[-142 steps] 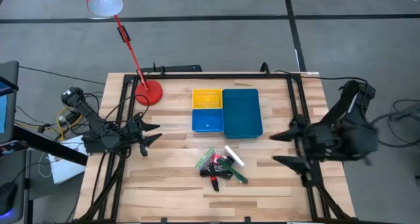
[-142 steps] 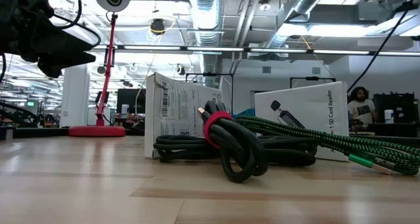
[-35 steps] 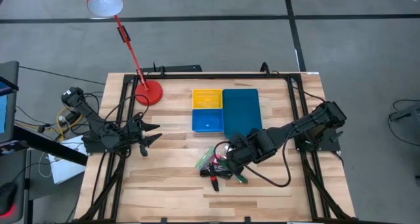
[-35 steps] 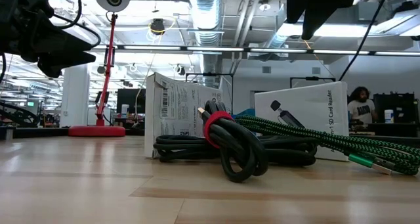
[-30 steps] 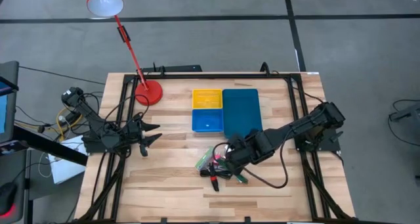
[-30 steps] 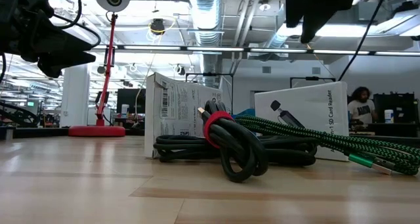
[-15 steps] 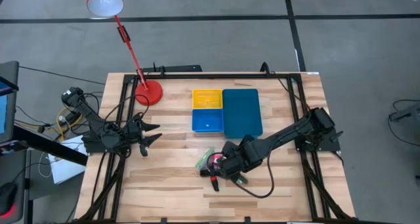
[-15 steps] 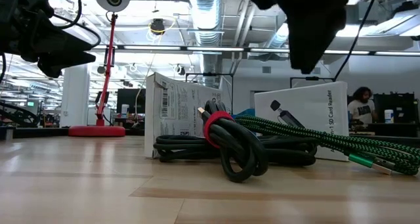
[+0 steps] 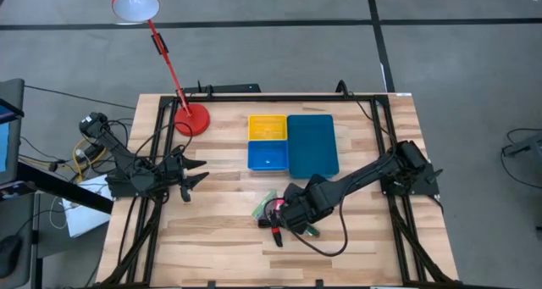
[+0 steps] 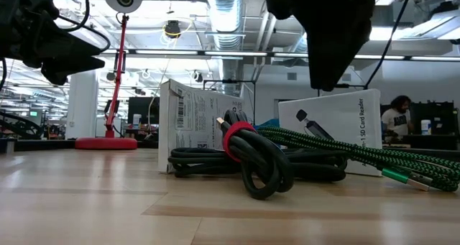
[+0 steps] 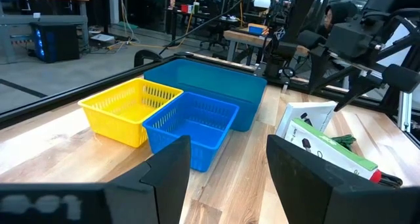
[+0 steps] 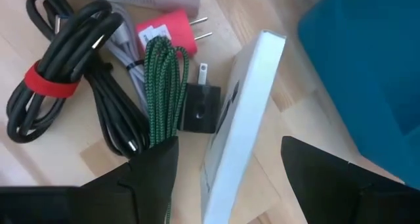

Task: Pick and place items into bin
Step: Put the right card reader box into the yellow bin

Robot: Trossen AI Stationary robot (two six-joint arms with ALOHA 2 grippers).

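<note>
Nothing is seen placed so far: the bin (image 9: 292,143) sits mid-table toward the far edge, and its teal (image 9: 312,144), yellow (image 9: 267,126) and blue (image 9: 268,157) compartments all look empty in the high and left wrist views

All items are still piled on the bare wood just in front of the bin:
- white flat box (image 12: 239,125), standing on edge, tilted
- green braided cord (image 12: 161,86), coiled
- black cable bundle (image 12: 62,66) with a red strap
- pink plug (image 12: 172,30), prongs out
- small black adapter (image 12: 199,109), between the green braided cord and the white flat box
- a second white box (image 10: 188,123) is visible behind the cables in the low view

Right gripper (image 12: 230,175) is positioned directly over the pile, fingers spread wide to either side of the white flat box's upper edge; nothing is gripped yet, and contact cannot be confirmed from these views

Left gripper (image 9: 190,175) is parked near the left table edge, well apart from the pile, fingers parted, holding nothing

Progress is judged at zero items binned. The first pick, most likely the white flat box, is about to be attempted. Every item remains to be lifted and carried the short way to the bin

The red desk lamp (image 9: 193,118) at the far left is not part of the job
</note>
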